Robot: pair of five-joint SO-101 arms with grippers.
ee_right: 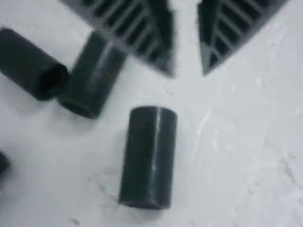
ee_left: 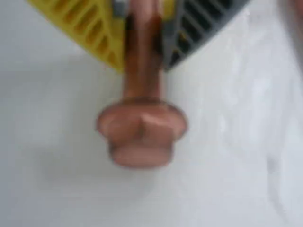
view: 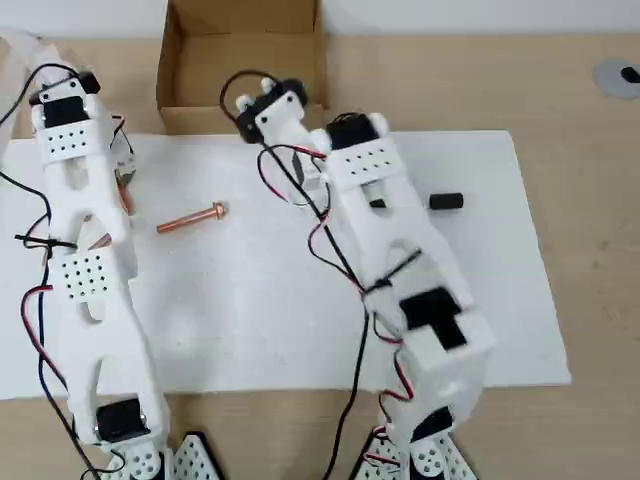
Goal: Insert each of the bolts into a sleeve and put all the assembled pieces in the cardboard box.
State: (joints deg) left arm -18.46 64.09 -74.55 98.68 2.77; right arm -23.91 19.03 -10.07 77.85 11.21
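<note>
My left gripper (ee_left: 142, 42) is shut on a copper bolt (ee_left: 142, 125). Its shank sits between the yellow and grey fingers, and its flanged head hangs just above the white mat. A second copper bolt (view: 190, 218) lies loose on the mat (view: 250, 320), to the right of the left arm (view: 85, 200). My right gripper (ee_right: 187, 47) is open over the mat, beside several black sleeves. One sleeve (ee_right: 149, 156) lies closest, and two more (ee_right: 92, 75) (ee_right: 31, 64) lie next to it. Another black sleeve (view: 446, 201) lies right of the right arm (view: 390, 220). The cardboard box (view: 240, 110) stands open at the back.
The white mat covers part of the wooden table. Red and black cables hang along both arms. A grey disc (view: 620, 76) sits at the far right edge of the table. The mat between the two arms and toward the front is bare.
</note>
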